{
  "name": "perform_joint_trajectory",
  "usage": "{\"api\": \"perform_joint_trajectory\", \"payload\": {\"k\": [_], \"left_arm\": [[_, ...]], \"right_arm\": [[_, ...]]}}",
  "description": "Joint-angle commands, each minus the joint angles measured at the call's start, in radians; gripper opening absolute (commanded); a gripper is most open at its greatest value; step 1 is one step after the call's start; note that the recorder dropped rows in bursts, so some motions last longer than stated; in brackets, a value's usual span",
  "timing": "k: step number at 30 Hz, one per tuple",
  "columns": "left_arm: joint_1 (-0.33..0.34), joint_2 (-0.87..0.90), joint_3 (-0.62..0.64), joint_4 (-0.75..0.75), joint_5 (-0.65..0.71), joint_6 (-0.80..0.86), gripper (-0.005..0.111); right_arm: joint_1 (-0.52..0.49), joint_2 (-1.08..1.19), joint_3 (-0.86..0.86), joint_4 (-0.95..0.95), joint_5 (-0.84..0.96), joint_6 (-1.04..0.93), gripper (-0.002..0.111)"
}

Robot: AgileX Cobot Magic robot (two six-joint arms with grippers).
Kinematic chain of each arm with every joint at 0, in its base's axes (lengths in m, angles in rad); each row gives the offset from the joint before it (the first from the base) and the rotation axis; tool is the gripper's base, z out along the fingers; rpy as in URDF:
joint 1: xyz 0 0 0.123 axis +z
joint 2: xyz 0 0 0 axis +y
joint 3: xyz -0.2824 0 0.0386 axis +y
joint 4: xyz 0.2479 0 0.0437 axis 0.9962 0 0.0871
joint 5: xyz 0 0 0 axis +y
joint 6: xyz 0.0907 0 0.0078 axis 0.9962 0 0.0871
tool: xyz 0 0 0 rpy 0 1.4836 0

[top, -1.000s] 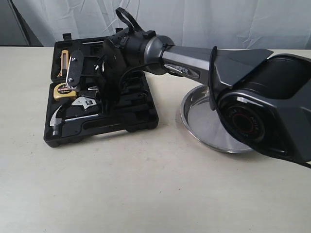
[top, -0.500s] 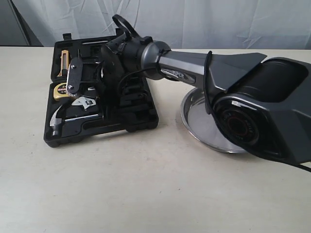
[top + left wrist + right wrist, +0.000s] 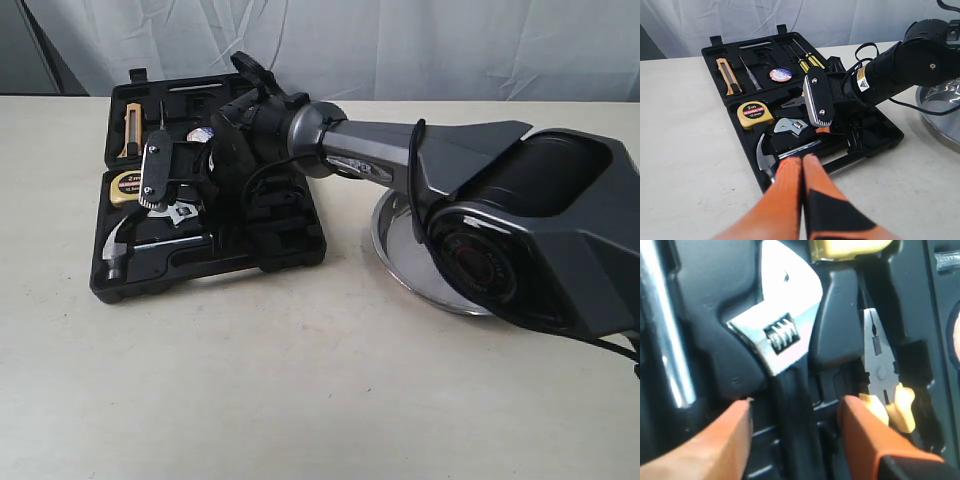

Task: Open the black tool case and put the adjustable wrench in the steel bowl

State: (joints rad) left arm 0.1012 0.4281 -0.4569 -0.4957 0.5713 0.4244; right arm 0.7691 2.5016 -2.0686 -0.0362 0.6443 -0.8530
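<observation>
Lower than a second ago, your right gripper (image 3: pixel 172 198) now hangs just over the tools, where before it stood higher above the near half of the black tool case (image 3: pixel 200 272). The arm behind it has also sunk and leans more across the case. Case, tools and bowl lie where they were.

The case lies open and flat on the counter (image 3: pixel 300 400), with both halves facing up. The adjustable wrench (image 3: pixel 180 212) is in its moulded slot in the near half, between the yellow tape measure (image 3: pixel 125 186) and the claw hammer (image 3: pixel 115 245), with its silver head toward the tape measure. You see it closely in the right wrist view: the jaws are apart, one orange finger on each side of the black handle of the wrench, and neither finger touches it. The pliers (image 3: pixel 880 365) lie just beside it, in the next slot.

Your left gripper (image 3: pixel 802 160) has its jaws together, with nothing between them. It hovers high above the counter, well back from the case.

The steel bowl (image 3: pixel 392 250) stands on the counter to the right of the case, near it but apart, and the right arm hides a large part of it.
</observation>
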Motion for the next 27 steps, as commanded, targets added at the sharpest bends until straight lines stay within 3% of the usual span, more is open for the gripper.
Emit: {"api": "perform_joint_trajectory", "payload": {"k": [1,7,13,20,27], "left_arm": [[-0.004,-0.004,0.003,0.001,-0.001,-0.006,0.0],[-0.004,-0.004,0.003,0.001,-0.002,-0.006,0.0],[-0.004,-0.004,0.003,0.001,-0.002,-0.006,0.0],[-0.004,-0.004,0.003,0.001,-0.002,-0.006,0.0],[-0.004,-0.004,0.003,0.001,-0.002,-0.006,0.0]], "right_arm": [[0.001,0.017,0.002,-0.005,-0.016,-0.007,0.053],[0.001,0.02,0.002,-0.005,-0.055,-0.007,0.052],[0.001,0.021,0.002,-0.005,-0.051,-0.007,0.041],[0.001,0.021,0.002,0.004,-0.014,-0.004,-0.001],[0.001,0.021,0.002,0.004,0.023,0.009,-0.001]]}}
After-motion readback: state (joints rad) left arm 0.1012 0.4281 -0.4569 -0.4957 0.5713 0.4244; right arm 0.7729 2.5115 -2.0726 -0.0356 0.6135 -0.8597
